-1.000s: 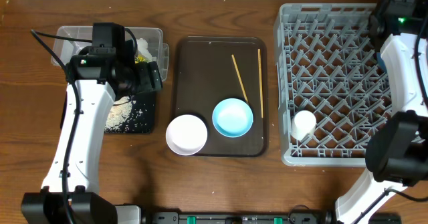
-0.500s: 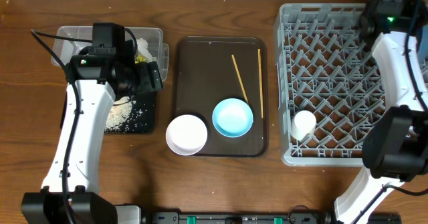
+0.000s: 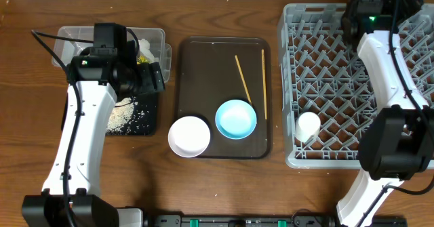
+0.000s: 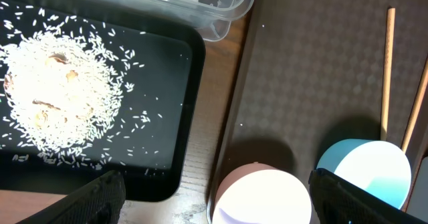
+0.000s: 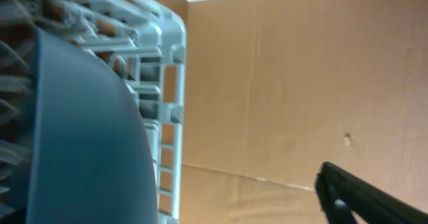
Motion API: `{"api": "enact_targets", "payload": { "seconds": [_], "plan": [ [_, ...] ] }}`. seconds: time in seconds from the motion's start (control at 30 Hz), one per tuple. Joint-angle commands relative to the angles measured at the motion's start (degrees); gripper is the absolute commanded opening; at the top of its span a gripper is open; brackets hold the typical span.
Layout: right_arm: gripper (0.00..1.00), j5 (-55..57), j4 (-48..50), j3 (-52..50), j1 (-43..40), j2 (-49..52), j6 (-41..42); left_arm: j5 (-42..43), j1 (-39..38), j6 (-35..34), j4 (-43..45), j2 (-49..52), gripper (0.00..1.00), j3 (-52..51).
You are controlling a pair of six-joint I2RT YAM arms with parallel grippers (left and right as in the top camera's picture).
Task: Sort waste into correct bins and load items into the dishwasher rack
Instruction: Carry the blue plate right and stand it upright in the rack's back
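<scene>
On the far left, the tub (image 3: pixel 108 38) holds the wrapper (image 3: pixel 143 59), and just near of it the rice (image 4: pixel 57 100) lies heaped in the black tray (image 3: pixel 150 122). The waste looks sorted, dry from food. Your left claw (image 4: pixel 214 184) hangs over that tray's right edge, fingers (image 4: pixel 100 197) spread wide with nothing between them. It is free, and I judge it well placed to reach right.

On the brown tray (image 3: pixel 203 71) the white bowl (image 3: pixel 189 136) overhangs the near left corner and the blue bowl (image 3: pixel 236 118) sits beside it. The chopsticks (image 3: pixel 243 79) lie farther back, apart from each other. None of these is loaded yet.

In the rack (image 3: pixel 325 64) the cup (image 3: pixel 308 125) stands at the near left corner. The plate (image 5: pixel 73 130) stands on edge among the pegs, where they can prop it. Your right claw (image 3: pixel 359 17) hovers at the rack's far side. Only one finger (image 5: pixel 361 197) shows, clear of the plate, but the claw is released.
</scene>
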Motion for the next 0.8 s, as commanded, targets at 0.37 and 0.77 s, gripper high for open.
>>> {"api": "enact_targets", "payload": {
  "seconds": [0.37,0.77],
  "plan": [
    [0.99,-18.8,-11.2,0.1,4.4,-10.1,13.9,0.3,0.2,-0.3,-0.1,-0.4,0.90,1.1],
    [0.99,-89.1,-21.7,0.1,7.6,-13.0,35.7,0.3,0.2,-0.3,-0.1,-0.5,0.90,1.1]
  ]
}}
